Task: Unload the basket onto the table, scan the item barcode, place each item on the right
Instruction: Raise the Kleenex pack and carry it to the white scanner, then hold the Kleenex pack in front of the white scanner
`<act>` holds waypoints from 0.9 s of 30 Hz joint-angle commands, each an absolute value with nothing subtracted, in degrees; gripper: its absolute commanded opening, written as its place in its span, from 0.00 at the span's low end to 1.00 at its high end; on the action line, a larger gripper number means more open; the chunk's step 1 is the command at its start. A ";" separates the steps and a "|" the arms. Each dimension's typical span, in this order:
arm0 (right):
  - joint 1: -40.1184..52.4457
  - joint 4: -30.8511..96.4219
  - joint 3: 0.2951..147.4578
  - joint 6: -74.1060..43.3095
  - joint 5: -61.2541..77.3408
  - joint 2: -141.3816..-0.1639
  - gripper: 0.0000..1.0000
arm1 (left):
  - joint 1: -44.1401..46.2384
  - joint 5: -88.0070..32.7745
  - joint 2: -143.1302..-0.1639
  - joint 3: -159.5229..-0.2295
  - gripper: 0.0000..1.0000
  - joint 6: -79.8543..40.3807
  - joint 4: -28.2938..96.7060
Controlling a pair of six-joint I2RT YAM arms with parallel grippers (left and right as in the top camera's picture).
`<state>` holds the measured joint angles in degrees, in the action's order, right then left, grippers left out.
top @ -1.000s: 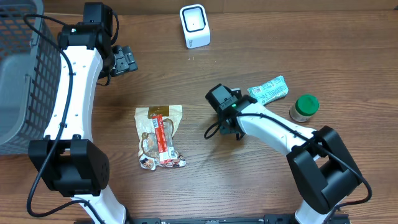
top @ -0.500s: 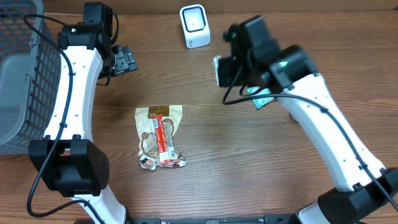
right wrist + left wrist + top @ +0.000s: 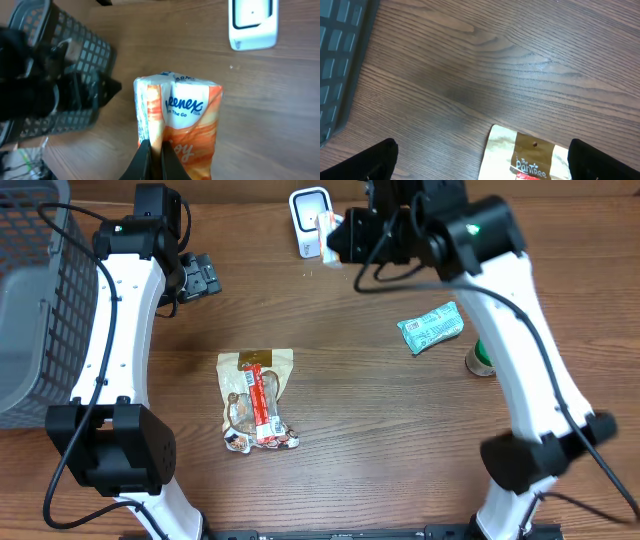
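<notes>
Tissue pack: soft white-and-orange Kleenex pocket pack (image 3: 177, 125), off the table, near the 12 o'clock edge in the overhead view. It sits just at the 3 o'clock side of the scanner; whether the two touch cannot be told.
Pack face: the printed brand side faces the right wrist camera. No barcode shows on it.
Right gripper (image 3: 152, 150): clenched on the tissue pack, its two dark fingertips pinching the pack's bottom edge close together.
Scanner: small white boxy barcode reader (image 3: 310, 210) standing at 12 o'clock on the table. From the right wrist it lies at 1 o'clock of the pack.
Left gripper (image 3: 198, 276): released, fingers spread wide with nothing between them, hanging over bare wood at about 10 o'clock.
Left wrist view: one black fingertip (image 3: 372, 162) in each lower corner.
Snack bag: flat tan-and-red plastic pouch (image 3: 257, 400) lying at 7 o'clock of the table's middle.
Wrapped bar: green-and-white foil packet (image 3: 432, 327) lying at 3 o'clock, well apart from the scanner.
Jar: small green-lidded jar (image 3: 479, 360) at 4 o'clock of the wrapped bar, half hidden by the right arm.
Basket: grey mesh basket (image 3: 30, 300) at the 9 o'clock edge.
Table: brown wood-grain tabletop (image 3: 350, 440).
</notes>
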<state>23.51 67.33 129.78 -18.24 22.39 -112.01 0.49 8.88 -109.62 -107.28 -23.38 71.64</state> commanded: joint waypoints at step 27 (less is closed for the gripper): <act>14.52 7.01 130.47 -53.12 40.56 -149.86 0.04 | 0.38 9.58 -109.38 -107.87 1.00 -22.68 71.75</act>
